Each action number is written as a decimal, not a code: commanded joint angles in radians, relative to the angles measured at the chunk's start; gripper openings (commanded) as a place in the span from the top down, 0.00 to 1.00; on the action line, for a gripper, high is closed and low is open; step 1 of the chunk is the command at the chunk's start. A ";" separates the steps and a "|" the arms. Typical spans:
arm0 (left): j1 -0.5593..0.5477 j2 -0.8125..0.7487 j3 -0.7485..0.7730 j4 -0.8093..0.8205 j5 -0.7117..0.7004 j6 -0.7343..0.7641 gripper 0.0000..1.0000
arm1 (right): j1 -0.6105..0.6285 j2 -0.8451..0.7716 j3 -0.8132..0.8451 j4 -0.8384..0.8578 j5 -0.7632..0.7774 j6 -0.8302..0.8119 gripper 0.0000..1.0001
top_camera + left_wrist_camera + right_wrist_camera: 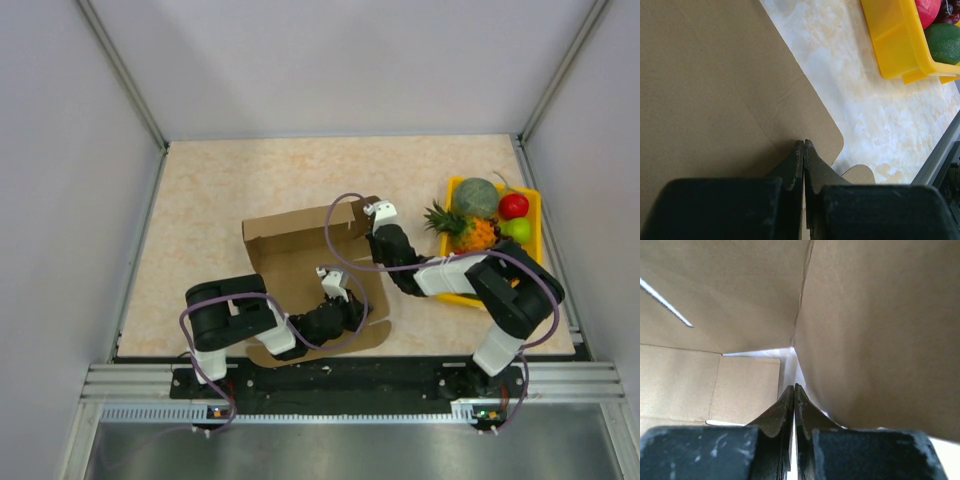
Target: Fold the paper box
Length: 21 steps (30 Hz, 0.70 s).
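Fingertips (pixel 797 156): L gripper (pixel 804 143) over paper box (pixel 705 90), R gripper (pixel 794 388) inside

Marbled beige table (pixel 220 190) under paper box (pixel 290 262) (brown) and yellow tray (pixel 890 40).

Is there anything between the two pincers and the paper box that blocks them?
Nothing visible does. The left pincer, shut, is right at the paper box's flat near panel. The right pincer, shut, is inside the box beside the end flap of its raised far wall. The yellow fruit tray stands apart, to the right.
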State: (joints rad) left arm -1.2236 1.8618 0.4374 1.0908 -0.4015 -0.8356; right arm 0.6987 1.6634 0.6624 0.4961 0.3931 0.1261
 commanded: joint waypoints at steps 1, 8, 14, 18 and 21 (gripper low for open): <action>-0.002 -0.006 0.003 -0.046 0.003 0.020 1.00 | 0.010 0.047 0.019 0.096 0.015 0.001 1.00; -0.001 -0.013 -0.002 -0.052 0.003 0.023 1.00 | 0.010 0.056 -0.035 0.174 -0.028 0.040 1.00; -0.002 -0.024 -0.003 -0.066 -0.003 0.027 1.00 | 0.012 0.021 -0.104 0.211 -0.020 0.060 1.00; -0.001 -0.018 -0.002 -0.060 0.001 0.023 1.00 | 0.009 -0.040 -0.179 0.327 -0.042 0.075 1.00; -0.001 -0.016 -0.003 -0.062 0.001 0.024 1.00 | -0.002 -0.056 -0.219 0.404 -0.086 0.090 1.00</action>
State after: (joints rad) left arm -1.2236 1.8561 0.4374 1.0790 -0.4015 -0.8349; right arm 0.6987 1.6543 0.4816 0.7471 0.3630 0.1745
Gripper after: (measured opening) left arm 0.009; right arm 0.003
